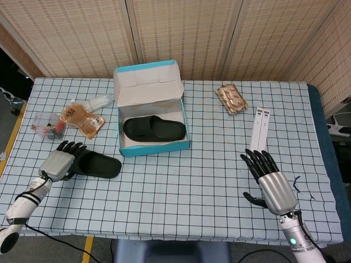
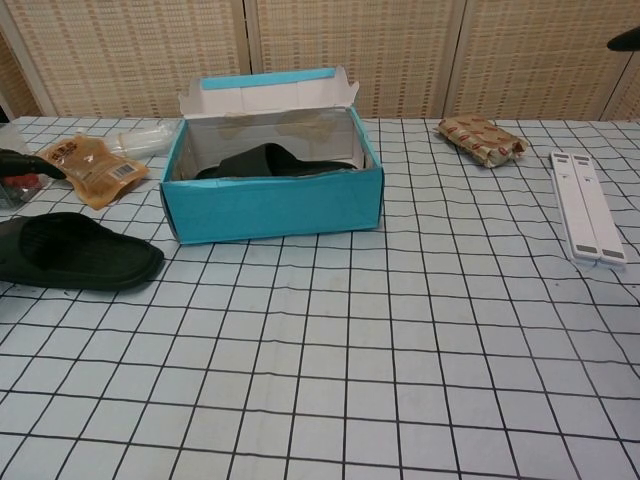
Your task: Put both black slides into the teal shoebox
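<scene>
Only the head view shows both empty, spread-fingered hands whole, the left hand (image 1: 56, 161) hovering by the loose slide (image 1: 94, 164) near the tabletop's left edge, the right hand (image 1: 270, 182) near its front right corner.

- Counter (image 1: 181, 181) under a white cloth with a black grid.
- Open teal shoebox (image 1: 155, 143) at centre back.
- Black slide (image 1: 94, 164) left of it.
- Snack pouch (image 1: 82, 117), clear box (image 1: 46, 125) at far left.
- Red-patterned packet (image 1: 231, 98), white strips (image 1: 259, 135) at right.

I am seeing matt black rubbery slides (image 1: 97, 164) lying on a checked cloth worktop (image 1: 181, 186), a teal cardboard shoebox (image 1: 153, 147) showing plain paper inside, both hands (image 1: 272, 189) gleaming brushed metal with black fingers (image 1: 258, 160).
</scene>
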Tool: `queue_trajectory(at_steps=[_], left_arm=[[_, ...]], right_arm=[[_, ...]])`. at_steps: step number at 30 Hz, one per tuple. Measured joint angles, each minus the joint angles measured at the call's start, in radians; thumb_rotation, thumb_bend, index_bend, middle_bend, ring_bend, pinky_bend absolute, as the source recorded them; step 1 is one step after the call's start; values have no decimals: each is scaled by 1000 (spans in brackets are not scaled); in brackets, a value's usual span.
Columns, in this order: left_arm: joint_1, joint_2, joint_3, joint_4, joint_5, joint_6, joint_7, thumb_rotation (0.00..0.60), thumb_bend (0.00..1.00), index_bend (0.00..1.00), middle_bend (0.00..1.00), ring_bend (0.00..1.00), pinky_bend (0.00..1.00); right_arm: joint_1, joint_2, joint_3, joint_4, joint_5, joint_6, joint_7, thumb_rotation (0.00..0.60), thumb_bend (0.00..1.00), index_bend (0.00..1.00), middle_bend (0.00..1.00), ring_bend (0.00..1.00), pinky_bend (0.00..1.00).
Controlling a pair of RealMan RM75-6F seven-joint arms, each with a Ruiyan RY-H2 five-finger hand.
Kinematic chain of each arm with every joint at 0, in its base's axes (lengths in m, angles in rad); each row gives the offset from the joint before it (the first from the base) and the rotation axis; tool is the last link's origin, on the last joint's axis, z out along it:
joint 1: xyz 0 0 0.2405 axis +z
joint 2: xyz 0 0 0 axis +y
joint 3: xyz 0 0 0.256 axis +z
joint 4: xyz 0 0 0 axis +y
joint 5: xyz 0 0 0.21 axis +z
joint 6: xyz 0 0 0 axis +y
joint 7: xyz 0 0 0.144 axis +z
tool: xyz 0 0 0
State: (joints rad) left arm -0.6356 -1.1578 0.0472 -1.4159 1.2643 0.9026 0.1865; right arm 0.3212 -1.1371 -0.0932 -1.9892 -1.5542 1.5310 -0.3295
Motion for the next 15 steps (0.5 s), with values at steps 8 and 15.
queue_trajectory(at_steps=[8,15], left_arm=[[18,-76,-1,113,-53,-36,70,600,352,0,0,0,4],[13,-90,-18,122,-57,-75,37,600,352,0,0,0,5]], right_arm=[[-34,17,11,-8,-21,-18,30,600,63,0,4,0,0],[-43,10,29,-5,-13,-57,26,600,64,0,4,0,0]])
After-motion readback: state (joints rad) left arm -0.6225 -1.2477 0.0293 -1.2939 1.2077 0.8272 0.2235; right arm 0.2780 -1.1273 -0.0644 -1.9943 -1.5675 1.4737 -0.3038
